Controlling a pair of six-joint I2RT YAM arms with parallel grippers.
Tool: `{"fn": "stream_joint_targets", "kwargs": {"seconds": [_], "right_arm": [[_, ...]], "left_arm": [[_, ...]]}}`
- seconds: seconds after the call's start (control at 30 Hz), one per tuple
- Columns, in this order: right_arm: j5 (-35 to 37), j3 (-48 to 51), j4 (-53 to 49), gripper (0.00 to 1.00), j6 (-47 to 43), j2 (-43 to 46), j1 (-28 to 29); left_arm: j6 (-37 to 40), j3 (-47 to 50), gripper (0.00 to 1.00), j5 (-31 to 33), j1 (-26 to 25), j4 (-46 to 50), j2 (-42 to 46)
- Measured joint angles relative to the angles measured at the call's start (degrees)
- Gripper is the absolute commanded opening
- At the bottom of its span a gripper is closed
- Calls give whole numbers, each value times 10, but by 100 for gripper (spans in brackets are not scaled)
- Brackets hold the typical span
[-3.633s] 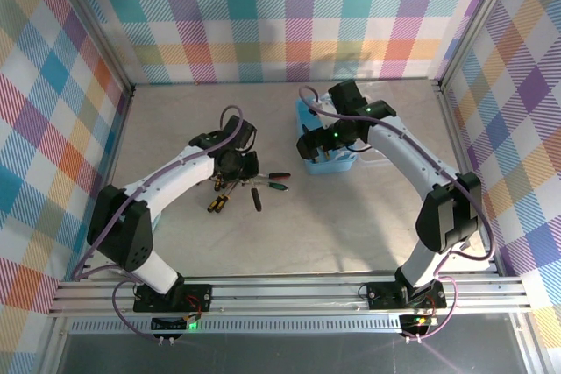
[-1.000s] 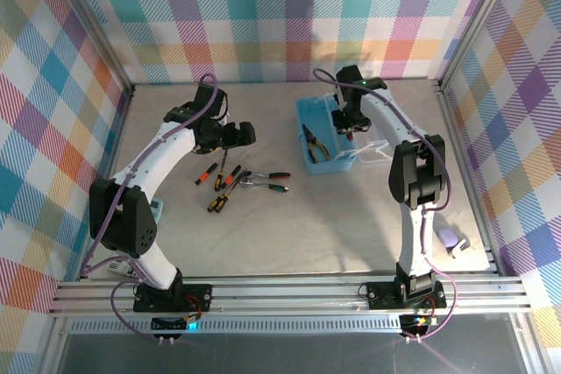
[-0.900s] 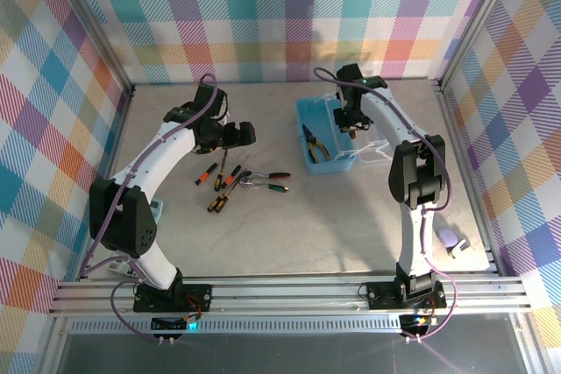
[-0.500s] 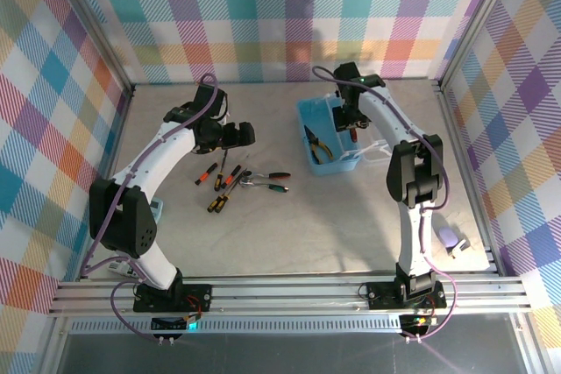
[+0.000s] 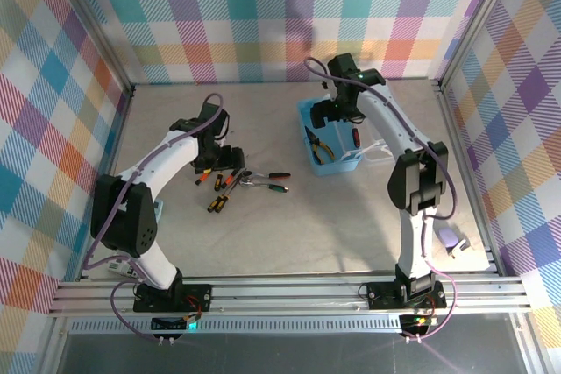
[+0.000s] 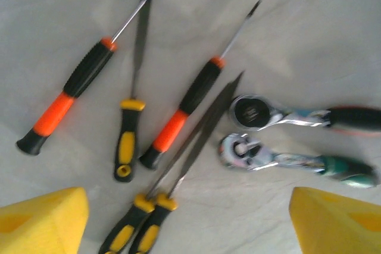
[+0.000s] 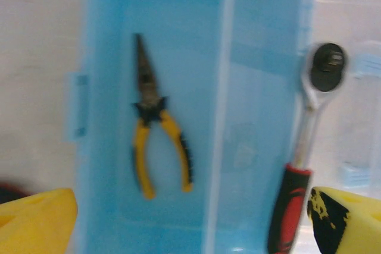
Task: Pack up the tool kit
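Since a second ago, the left gripper point(image 5: 221, 158) has been lowered over the small screwdrivers point(image 6: 181, 113) left of the light blue translucent plastic case point(image 7: 107, 87), its fingers spread with nothing clamped. The right gripper point(image 7: 190, 224), now parted too, is held above the case. Yellow-handled pliers point(image 7: 158, 132) lie inside and the red-handled wrench point(image 7: 300, 147) along its right side. Bare pale tabletop point(image 5: 307, 225) is seen in front of the case.

The left arm point(image 5: 162, 162) and right arm point(image 5: 394, 129) are white tubes joined by black housings, each trailed by a looping purple cable point(image 5: 210, 101). The left gripper point(image 6: 187, 218) and right gripper point(image 7: 190, 218) carry blocky yellow fingers point(image 6: 41, 218), one right finger smudged black.
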State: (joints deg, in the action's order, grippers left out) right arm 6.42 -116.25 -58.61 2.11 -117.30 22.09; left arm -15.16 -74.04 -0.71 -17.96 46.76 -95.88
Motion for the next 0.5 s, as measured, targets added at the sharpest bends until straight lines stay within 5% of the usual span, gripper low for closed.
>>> {"fn": "stream_joint_targets", "kwargs": {"seconds": [0.2,0.5], "right_arm": [[-52,46,22,99,3,77,24],[-61,103,33,99,6,87,24]], "left_arm": [[-9,4,43,27,7,-2,-59],[-17,-57,34,61,20,-2,-160]]}}
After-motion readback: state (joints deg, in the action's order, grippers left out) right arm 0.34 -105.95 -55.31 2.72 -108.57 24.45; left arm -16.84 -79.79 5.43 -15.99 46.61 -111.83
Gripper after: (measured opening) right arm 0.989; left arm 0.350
